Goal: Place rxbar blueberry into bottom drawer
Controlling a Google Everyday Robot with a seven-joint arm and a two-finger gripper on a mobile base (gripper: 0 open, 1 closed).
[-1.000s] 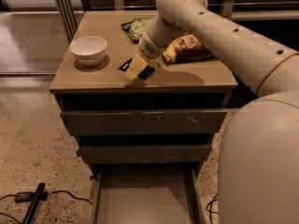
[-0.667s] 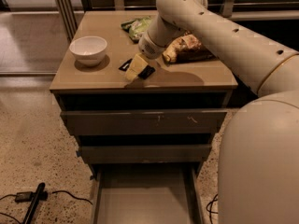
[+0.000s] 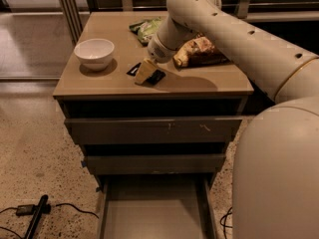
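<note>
The rxbar blueberry [image 3: 156, 77] is a small dark flat wrapper lying on the cabinet top near its front edge. My gripper [image 3: 144, 72] is down on it and covers its middle, so only the bar's two dark ends show on either side. The arm reaches in from the upper right. The bottom drawer [image 3: 154, 215] is pulled out below the cabinet, and its plain grey floor is bare.
A white bowl [image 3: 94, 53] stands at the left of the cabinet top. A green snack bag [image 3: 146, 28] and a large yellow-brown bag [image 3: 199, 51] lie behind the gripper. The two upper drawers [image 3: 154, 131] are closed. A black tool and cable [image 3: 35, 218] lie on the floor at left.
</note>
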